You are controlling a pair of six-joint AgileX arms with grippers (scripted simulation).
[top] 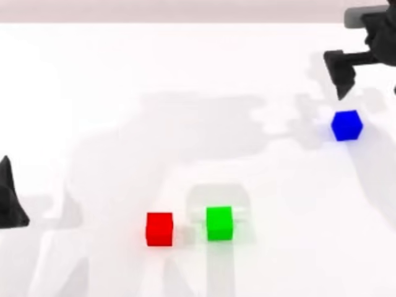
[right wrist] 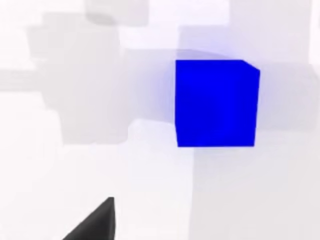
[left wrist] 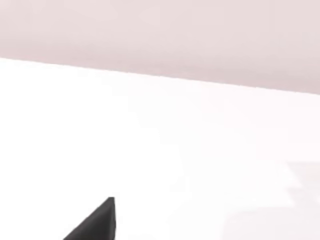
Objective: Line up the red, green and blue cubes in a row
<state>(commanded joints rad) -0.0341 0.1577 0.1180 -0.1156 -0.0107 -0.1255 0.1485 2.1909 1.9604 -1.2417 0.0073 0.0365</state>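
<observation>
We had the red cube [top: 159,229] and the green cube [top: 219,223] sitting side by side near the front middle of the worktop [top: 185,74], close together but not touching, so two thirds of the row looked set. The blue cube [top: 346,125] lay well apart from them, far toward the right and further back, resting flat on the worktop with nothing holding it. Our right tool [top: 341,75] hung just behind that cube, near it but not around it; the right wrist view showed the blue cube [right wrist: 216,103] ahead and off to one side of a single dark fingertip [right wrist: 95,222], and we could not tell whether this tool stood open or closed. Our left tool [top: 9,201] was parked at the left edge of the worktop, and there too we could not tell its state; its wrist view showed only bare worktop and one fingertip [left wrist: 95,222]. The main risk, as we judged it, was the offset: if the right tool came down as it was aimed, one finger could land on the cube's top or clip its edge and push it away rather than straddle it. A grip caught on a corner could let the cube twist or slip out during the long carry across. At the far end, setting it down too near the green cube could knock that one out of line and spoil the pair.
</observation>
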